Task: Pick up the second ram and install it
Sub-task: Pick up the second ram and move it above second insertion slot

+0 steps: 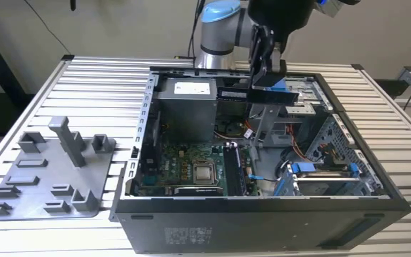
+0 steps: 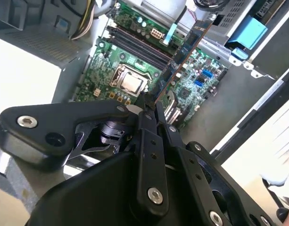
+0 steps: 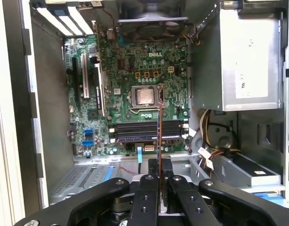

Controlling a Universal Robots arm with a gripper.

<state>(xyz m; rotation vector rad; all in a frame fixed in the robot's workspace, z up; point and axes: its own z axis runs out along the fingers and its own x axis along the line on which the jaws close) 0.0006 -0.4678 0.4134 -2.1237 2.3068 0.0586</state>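
The second ram point(image 2: 181, 56) ends hidden between fingers point(image 2: 150, 141).

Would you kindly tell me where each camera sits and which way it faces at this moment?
Exterior view: off the arm, raised, looking down into the open computer case on the slatted table; the arm hangs over it.
First wrist view: on the arm, looking past the jaws squarely onto the motherboard.
Second wrist view: on the arm, looking along the jaws obliquely across that board.
Shared: all three show the second ram, clamped in the shut jaws; both wrist views share the processor socket.
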